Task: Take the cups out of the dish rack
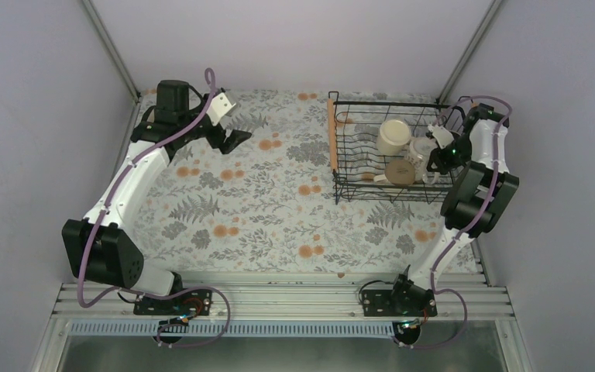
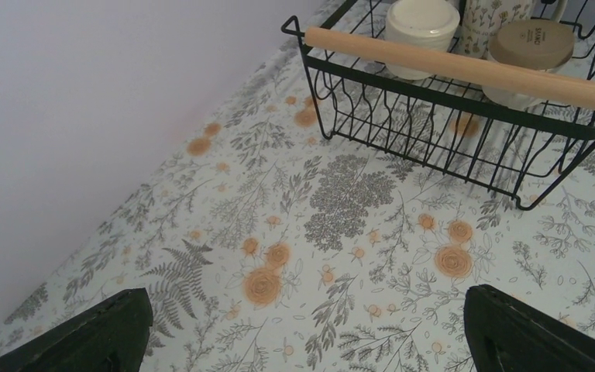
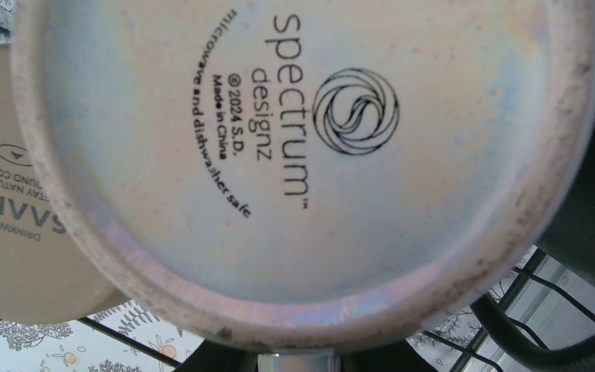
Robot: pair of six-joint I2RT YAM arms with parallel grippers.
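The black wire dish rack (image 1: 341, 167) stands at the back right, with a wooden bar handle (image 2: 457, 66) on its left side. Inside it, upside down, are a tall cream cup (image 1: 393, 136), a beige cup (image 1: 400, 172) and a patterned white cup (image 1: 421, 149). My right gripper (image 1: 438, 149) is down inside the rack at the patterned cup. That cup's pale base (image 3: 310, 139) fills the right wrist view, and the dark fingers (image 3: 225, 360) show close together under its edge. The beige cup's base (image 3: 8, 232) is beside it. My left gripper (image 1: 231, 139) is open and empty over the cloth.
A floral cloth (image 1: 263, 209) covers the table. Grey walls close in at the left, back and right. A dark rounded shape (image 3: 589, 178) sits just right of the patterned cup. The rack's right end is close to the right wall.
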